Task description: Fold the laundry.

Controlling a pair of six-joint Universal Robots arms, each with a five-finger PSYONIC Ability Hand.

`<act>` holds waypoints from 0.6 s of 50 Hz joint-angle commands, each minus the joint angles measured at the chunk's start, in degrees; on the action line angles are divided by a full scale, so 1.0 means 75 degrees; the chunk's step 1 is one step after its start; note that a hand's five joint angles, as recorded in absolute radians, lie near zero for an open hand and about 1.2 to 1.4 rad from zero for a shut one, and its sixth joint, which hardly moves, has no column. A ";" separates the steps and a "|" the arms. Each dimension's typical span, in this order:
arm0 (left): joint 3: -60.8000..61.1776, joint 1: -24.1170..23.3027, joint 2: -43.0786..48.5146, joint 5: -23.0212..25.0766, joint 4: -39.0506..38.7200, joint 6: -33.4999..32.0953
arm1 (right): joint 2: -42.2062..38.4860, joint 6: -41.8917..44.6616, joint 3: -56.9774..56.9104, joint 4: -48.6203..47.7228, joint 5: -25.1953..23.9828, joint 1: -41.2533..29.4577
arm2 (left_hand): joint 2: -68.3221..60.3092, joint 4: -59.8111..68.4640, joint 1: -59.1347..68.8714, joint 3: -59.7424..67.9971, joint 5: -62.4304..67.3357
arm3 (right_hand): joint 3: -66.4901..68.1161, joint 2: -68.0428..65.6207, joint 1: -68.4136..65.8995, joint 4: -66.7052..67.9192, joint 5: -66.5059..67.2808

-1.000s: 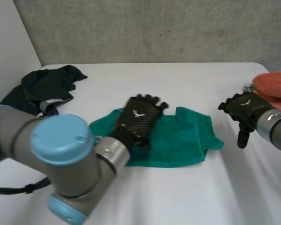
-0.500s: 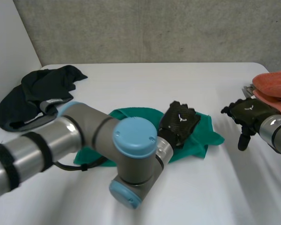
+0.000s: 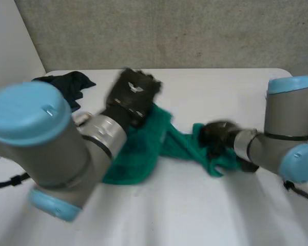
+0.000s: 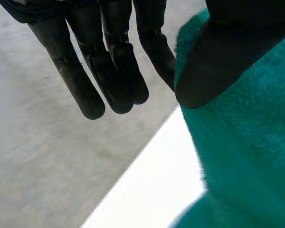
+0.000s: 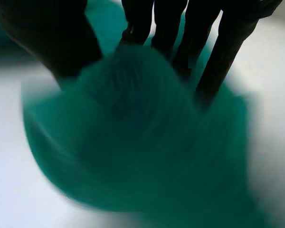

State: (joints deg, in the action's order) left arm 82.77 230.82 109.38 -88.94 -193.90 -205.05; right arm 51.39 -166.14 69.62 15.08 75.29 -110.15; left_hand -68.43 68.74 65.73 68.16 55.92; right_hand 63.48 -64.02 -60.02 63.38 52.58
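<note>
Left hand (image 3: 132,95) holds green towel (image 3: 138,154) raised; right hand (image 3: 215,133) grips opposite end.

The white rectangular table (image 3: 205,92) carried 3 cloth items. A crumpled green terry towel (image 3: 138,154) lay near its middle, stretched sideways, with its left part raised off the surface. A bunched black fabric garment (image 3: 66,82) lay near the far left corner, apart from the towel.
</note>
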 commanded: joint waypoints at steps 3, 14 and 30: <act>-0.1412 0.2141 -0.0100 0.0982 -0.0442 0.0024 | 0.0437 0.2334 -0.2296 -0.1857 0.2056 -0.0394 | -0.1542 0.1501 0.1903 0.1578 0.1877 | 0.2203 -0.2131 -0.2664 0.2215 0.2322; -0.3301 0.2740 -0.0111 0.1299 -0.2247 0.0539 | 0.0812 0.2464 -0.4630 -0.2866 0.2489 -0.0547 | -0.1542 0.1501 0.1903 0.1578 0.1877 | 0.2203 -0.2131 -0.2664 0.2215 0.2322; 0.0728 0.2799 -0.2184 0.1581 -0.2072 0.0949 | 0.0800 0.2453 -0.3448 -0.0241 0.2360 -0.0477 | -0.1542 0.1501 0.1903 0.1578 0.1877 | 0.2203 -0.2131 -0.2664 0.2215 0.2322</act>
State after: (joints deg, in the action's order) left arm 77.10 252.27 100.62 -78.34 -209.07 -197.89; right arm 56.94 -147.67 38.75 6.79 93.10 -114.13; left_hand -68.59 68.78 65.73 68.37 55.92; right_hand 67.88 -65.70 -61.47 68.50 56.36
